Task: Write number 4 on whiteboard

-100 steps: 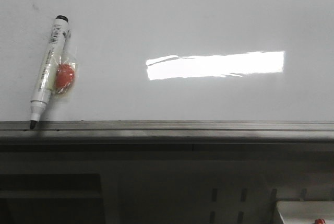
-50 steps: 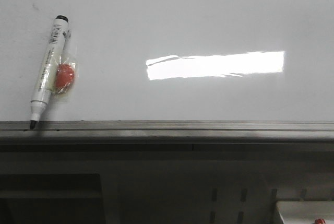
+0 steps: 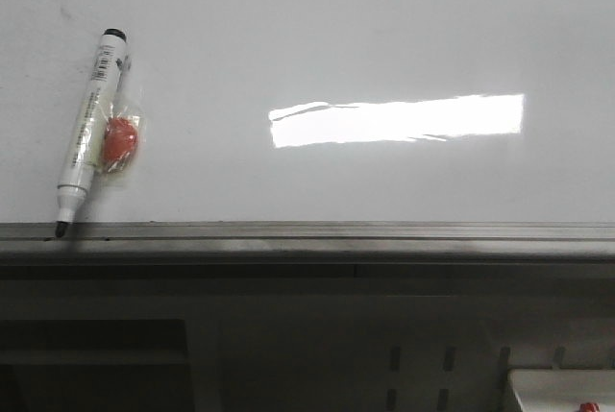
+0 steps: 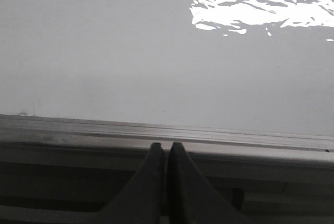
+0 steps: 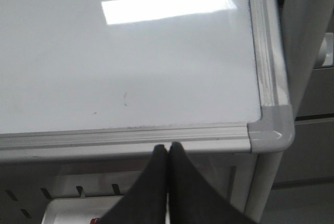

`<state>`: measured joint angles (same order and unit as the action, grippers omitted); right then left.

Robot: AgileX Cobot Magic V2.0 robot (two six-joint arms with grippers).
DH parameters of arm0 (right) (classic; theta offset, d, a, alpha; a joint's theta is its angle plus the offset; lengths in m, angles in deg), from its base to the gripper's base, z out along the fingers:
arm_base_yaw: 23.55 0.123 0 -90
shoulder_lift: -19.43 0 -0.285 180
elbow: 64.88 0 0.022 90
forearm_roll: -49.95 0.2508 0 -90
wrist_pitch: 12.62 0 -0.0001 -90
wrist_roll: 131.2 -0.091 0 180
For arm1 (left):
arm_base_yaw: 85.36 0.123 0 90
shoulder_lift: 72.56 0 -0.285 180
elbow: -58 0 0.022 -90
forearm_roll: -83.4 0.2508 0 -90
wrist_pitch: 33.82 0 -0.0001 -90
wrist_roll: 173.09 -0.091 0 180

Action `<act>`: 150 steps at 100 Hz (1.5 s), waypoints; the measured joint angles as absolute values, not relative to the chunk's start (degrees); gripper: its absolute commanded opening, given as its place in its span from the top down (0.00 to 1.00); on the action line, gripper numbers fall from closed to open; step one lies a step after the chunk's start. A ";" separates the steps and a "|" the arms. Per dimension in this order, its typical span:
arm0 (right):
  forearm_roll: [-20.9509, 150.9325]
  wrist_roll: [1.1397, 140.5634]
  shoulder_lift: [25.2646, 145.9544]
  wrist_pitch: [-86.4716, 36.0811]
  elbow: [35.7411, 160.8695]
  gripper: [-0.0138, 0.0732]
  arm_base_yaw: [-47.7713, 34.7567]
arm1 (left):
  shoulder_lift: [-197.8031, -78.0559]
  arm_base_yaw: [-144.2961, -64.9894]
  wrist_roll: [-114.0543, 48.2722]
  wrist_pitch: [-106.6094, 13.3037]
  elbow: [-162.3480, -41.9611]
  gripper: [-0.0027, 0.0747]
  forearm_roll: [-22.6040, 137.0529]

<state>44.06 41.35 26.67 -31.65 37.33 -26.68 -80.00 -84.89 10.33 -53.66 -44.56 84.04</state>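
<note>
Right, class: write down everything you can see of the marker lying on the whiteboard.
The marker is a white-barrelled pen with a printed label and barcode near its black far end. Its dark tip is uncapped and points toward the near grey edge rail, seemingly touching it. It lies flat and slanted at the left of the whiteboard, with a small red item in a clear wrapper against its side. No gripper touches it.

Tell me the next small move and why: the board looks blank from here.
Probably open the left hand and reach toward the white marker with the black tip, lying uncapped on the glossy white whiteboard beside a red wrapped item. No 4 is drawn, and both hands are shut and empty.
</note>
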 measured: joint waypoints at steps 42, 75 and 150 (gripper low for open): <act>43.61 41.35 26.67 -28.46 37.33 0.92 -26.68 | -80.00 -84.89 10.33 -52.45 -44.56 0.99 84.04; 43.12 41.35 26.67 -25.18 37.33 0.92 -26.68 | -80.00 -84.89 10.33 -38.97 -44.56 0.99 84.04; 54.79 41.35 34.82 -25.04 41.29 0.92 -26.68 | -91.55 -84.68 10.33 -43.23 -55.70 0.99 89.92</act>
